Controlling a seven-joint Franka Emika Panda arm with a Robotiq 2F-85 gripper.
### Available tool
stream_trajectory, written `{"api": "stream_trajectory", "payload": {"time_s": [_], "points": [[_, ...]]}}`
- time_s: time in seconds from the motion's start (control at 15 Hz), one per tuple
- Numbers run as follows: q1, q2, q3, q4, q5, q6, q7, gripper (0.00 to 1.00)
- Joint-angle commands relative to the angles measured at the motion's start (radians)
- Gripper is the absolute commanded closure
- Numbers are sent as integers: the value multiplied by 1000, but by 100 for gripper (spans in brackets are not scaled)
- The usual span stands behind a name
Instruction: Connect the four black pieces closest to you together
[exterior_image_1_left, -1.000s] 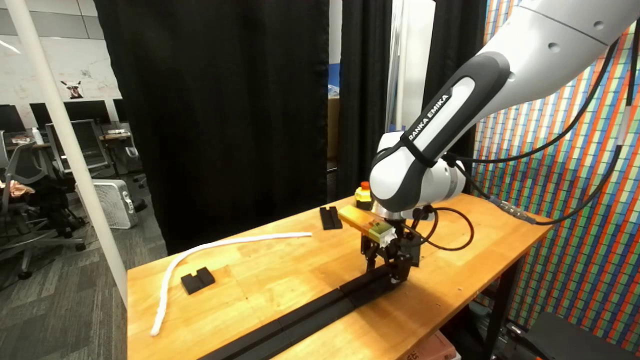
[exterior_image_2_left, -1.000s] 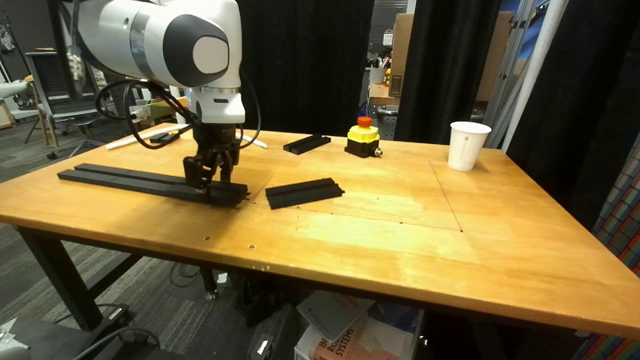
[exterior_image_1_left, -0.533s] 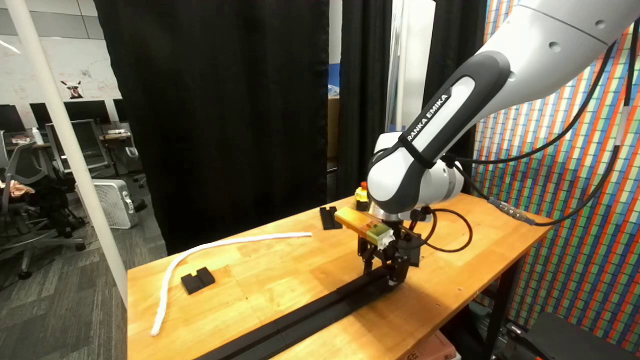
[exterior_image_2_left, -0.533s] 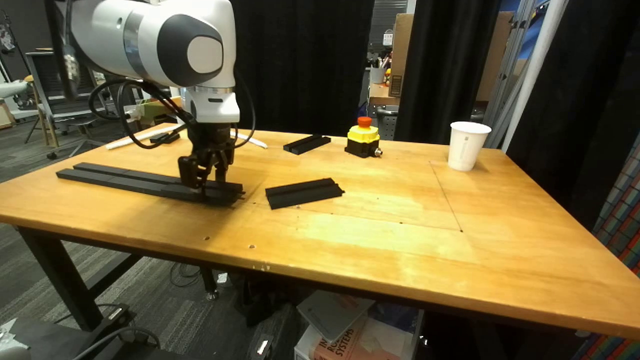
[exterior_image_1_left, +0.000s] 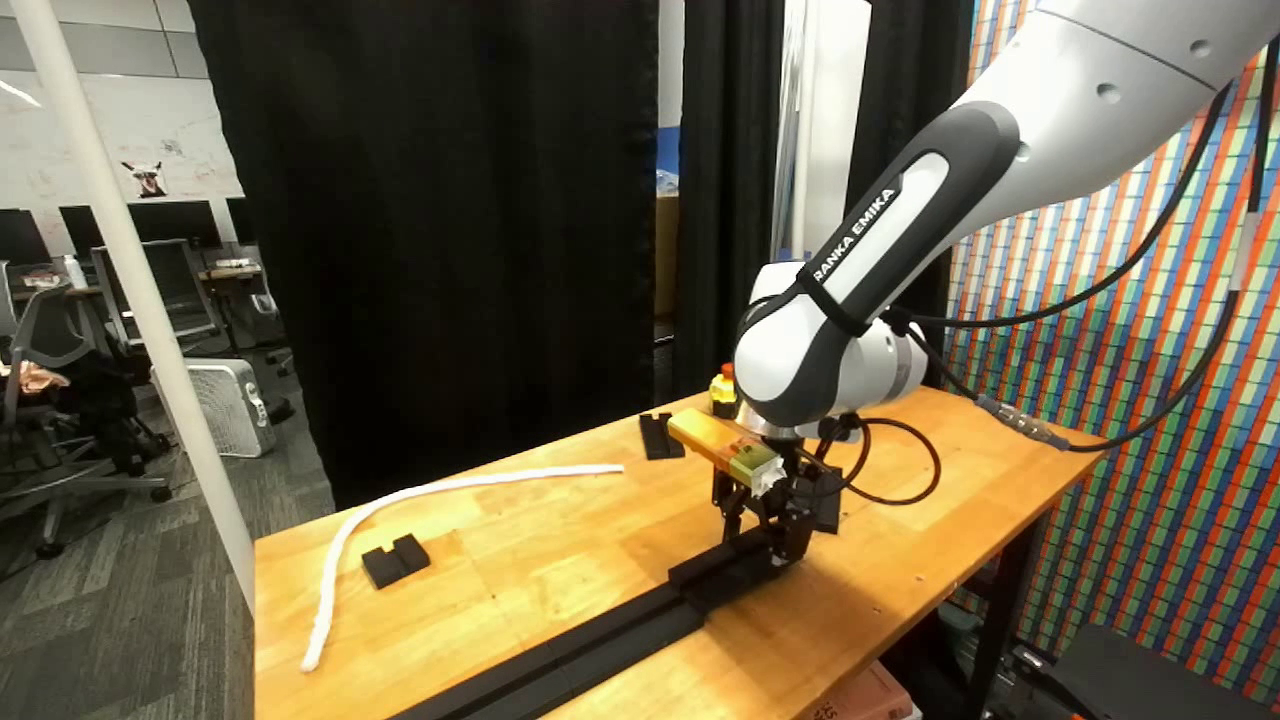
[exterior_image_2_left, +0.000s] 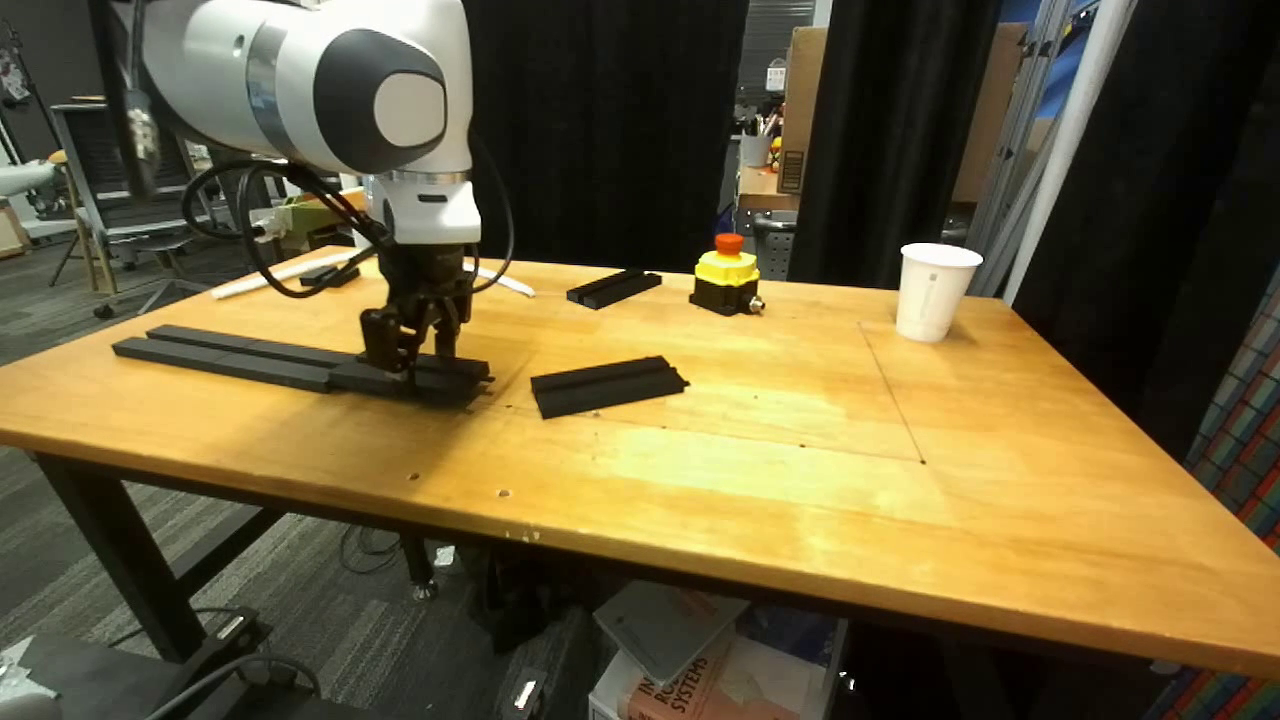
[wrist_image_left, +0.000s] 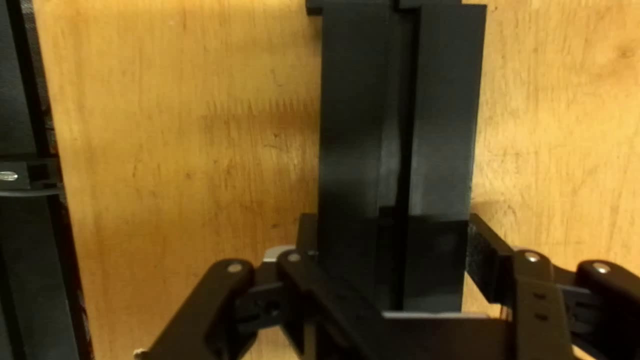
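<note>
My gripper (exterior_image_1_left: 762, 540) is shut across the sides of a black bar (exterior_image_1_left: 712, 574), also seen in the wrist view (wrist_image_left: 445, 130). Its fingertips press on both long edges (wrist_image_left: 394, 242). The held bar meets the end of the black strip (exterior_image_1_left: 610, 635) lying on the table. It sits slightly sideways of the strip, with a step at the joint (exterior_image_2_left: 330, 377). In the wrist view the bar's end is offset to the right of the neighbouring piece (wrist_image_left: 350, 2). A separate black piece (exterior_image_2_left: 610, 386) lies beyond the held bar's free end, apart from it.
Two small grooved black blocks (exterior_image_1_left: 384, 566) (exterior_image_1_left: 655, 437) and a white curved strip (exterior_image_1_left: 480, 481) lie toward the curtain side of the wooden table. A yellow emergency stop (exterior_image_2_left: 727, 268) and a white cup (exterior_image_2_left: 930, 300) stand farther off. The table edge (exterior_image_2_left: 600, 555) runs along the near side.
My gripper has moved the held bar toward the strip, and the strip has shifted slightly the same way. The held bar has then shifted a little sideways, showing a step at the joint.
</note>
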Motion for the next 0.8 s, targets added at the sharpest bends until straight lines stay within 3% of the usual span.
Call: {"api": "stream_trajectory", "payload": {"time_s": [0.0, 0.73], "points": [[0, -23, 8, -12, 28, 9, -10, 54], [-2, -28, 5, -17, 14, -32, -24, 54]]}}
